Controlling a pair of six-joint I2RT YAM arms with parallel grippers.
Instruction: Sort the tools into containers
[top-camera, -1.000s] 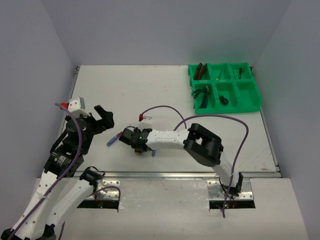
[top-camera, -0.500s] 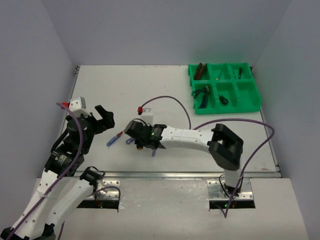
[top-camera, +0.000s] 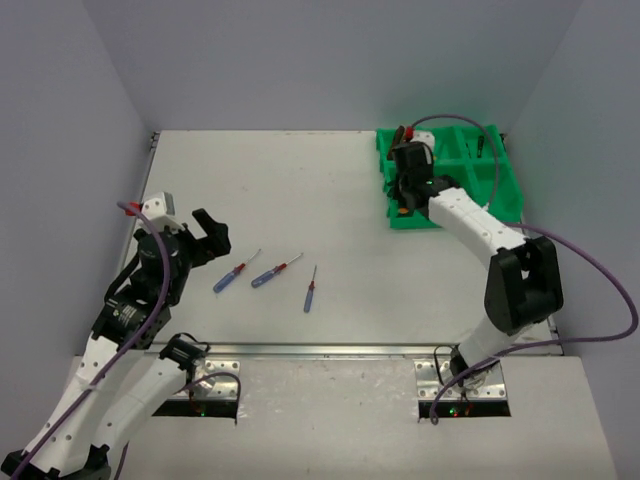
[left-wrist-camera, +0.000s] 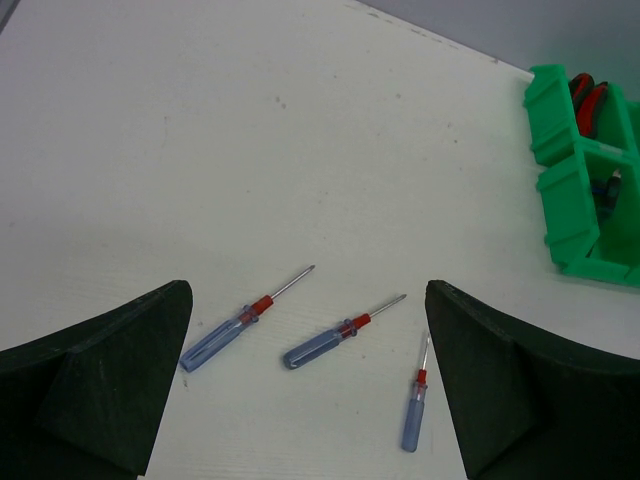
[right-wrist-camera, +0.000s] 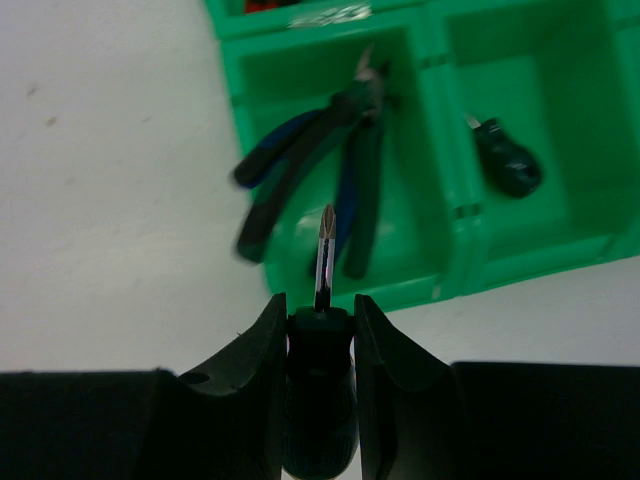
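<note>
Screwdriver, dark-handled, clamped in my right gripper at bottom centre, tip toward bright green plastic divided tray. Left gripper spread wide; three blue-handled screwdrivers lie lower centre.

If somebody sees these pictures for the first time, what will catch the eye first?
The bright green tray at the far right of the pale table stands out first. The right gripper hangs at its near-left compartment, shut on a dark-handled screwdriver that points toward the blue-handled pliers lying there. Next, three blue-handled screwdrivers lie loose on the table before the open left gripper.
</note>
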